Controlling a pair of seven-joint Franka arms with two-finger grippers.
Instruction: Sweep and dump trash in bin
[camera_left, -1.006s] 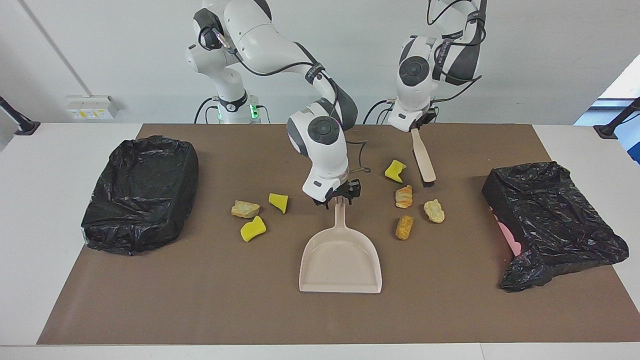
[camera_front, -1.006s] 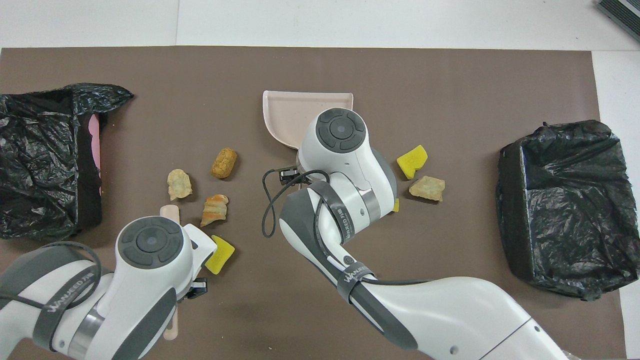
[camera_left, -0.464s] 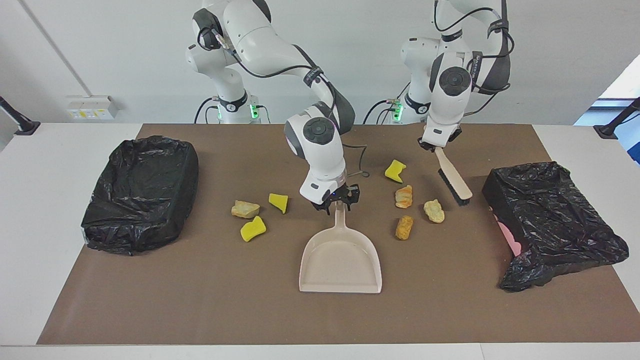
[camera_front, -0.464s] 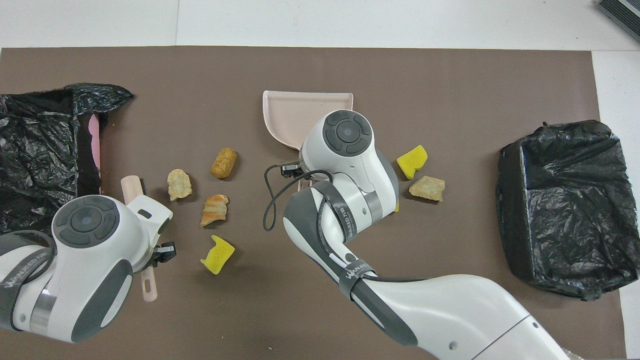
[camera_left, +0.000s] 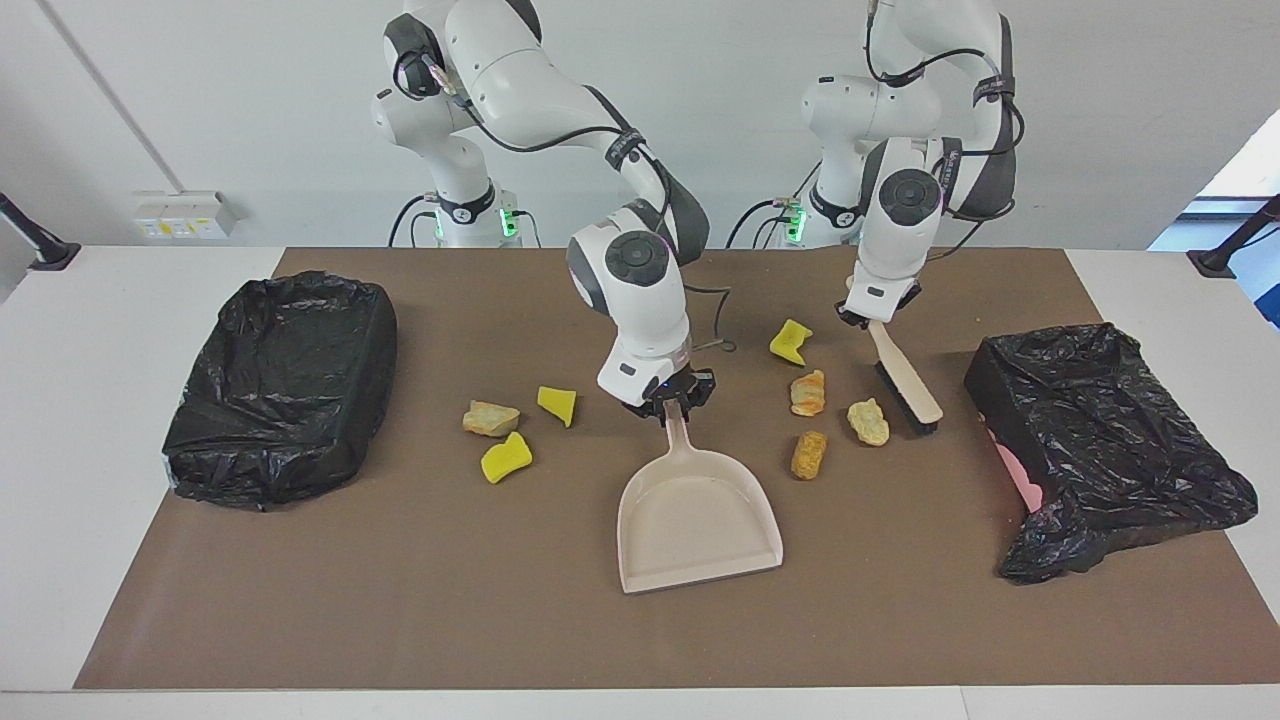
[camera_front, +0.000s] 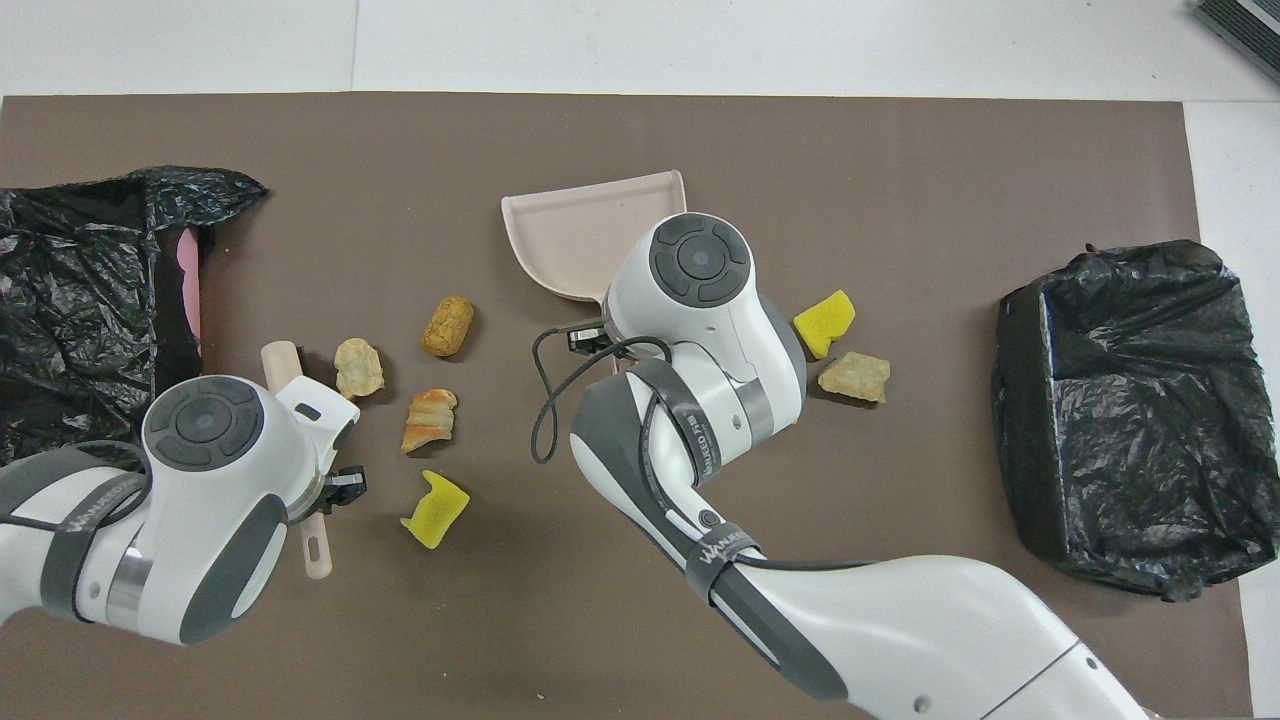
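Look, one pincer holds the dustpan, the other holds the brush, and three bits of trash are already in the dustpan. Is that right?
Not quite. The dustpan has nothing in it; the facing view shows its tray bare. All the trash lies on the brown mat. The rest is right: the right pincer holds the dustpan's handle and the left pincer holds the brush.

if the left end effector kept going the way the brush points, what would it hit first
Probably the mat: the left end effector holds the brush slanting down, its bristles about at the surface beside a tan lump.
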